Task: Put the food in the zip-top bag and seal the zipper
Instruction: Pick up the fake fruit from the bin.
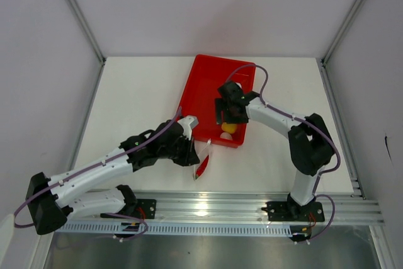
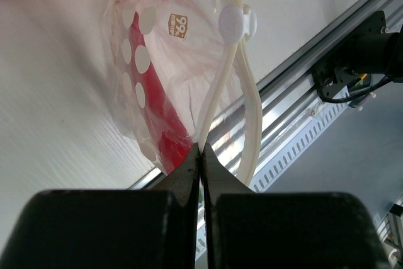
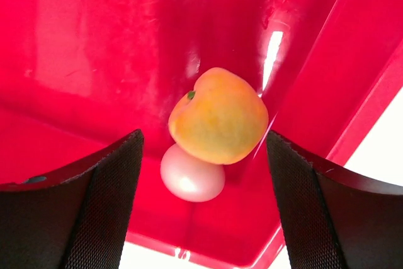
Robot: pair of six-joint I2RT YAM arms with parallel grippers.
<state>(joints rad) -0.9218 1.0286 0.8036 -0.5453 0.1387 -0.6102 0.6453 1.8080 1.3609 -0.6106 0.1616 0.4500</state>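
Clamping the zip-top bag at one edge with its fingers pressed together, the left pincer holds the pouch above the tabletop, near the front rail. The red chili pepper appears to sit inside the bag, so one of the three items is judged loaded. The yellow fruit and the pale ball lie touching each other in a corner of the red tray. The right pincer hovers over them with fingers apart, gripping nothing. The zipper can be made out, and with two items outstanding sealing is judged not yet due. Roughly one third of the loading is complete.
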